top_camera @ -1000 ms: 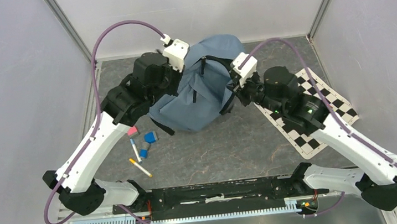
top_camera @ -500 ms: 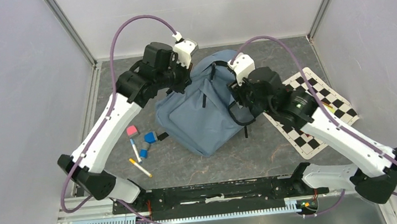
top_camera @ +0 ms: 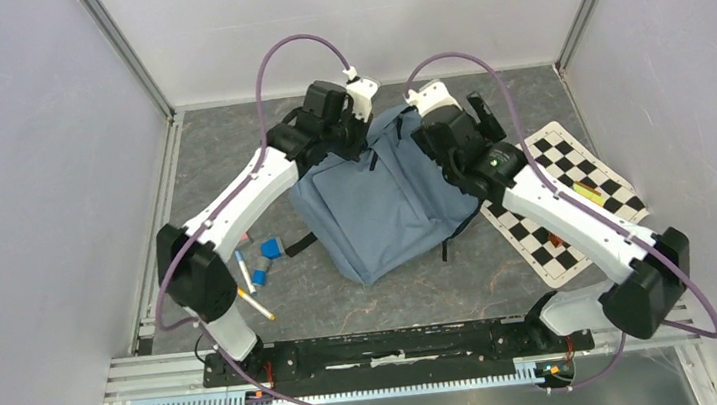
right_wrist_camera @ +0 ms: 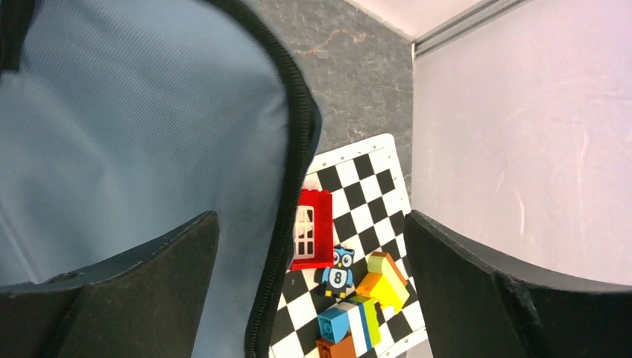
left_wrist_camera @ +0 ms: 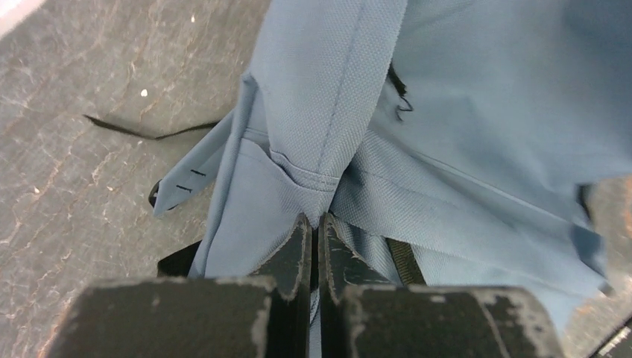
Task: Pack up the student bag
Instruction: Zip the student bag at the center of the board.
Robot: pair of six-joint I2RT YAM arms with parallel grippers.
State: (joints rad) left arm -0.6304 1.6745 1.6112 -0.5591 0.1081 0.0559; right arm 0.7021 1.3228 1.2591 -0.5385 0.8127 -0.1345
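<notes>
Pens and small blue blocks lie on the grey table in the lower left of the top view, close beside the left arm and a little apart from the student bag. The bag, grey-blue, is held up by its far end in the middle of the frame, with black straps showing at its lower edges. To its right a checkerboard mat sits just beside the bag's edge. The right wrist view shows toy bricks on the mat: a red window brick, an owl block and a yellow brick, close together.

Both arms reach to the bag's far end, in the upper middle of the top view. The left fingers are clenched on a raised fold of the bag's fabric. The right fingers are spread wide and grasp nothing. In their own view the bag's black zipper edge runs between them, and whether they touch the cloth cannot be told.
</notes>
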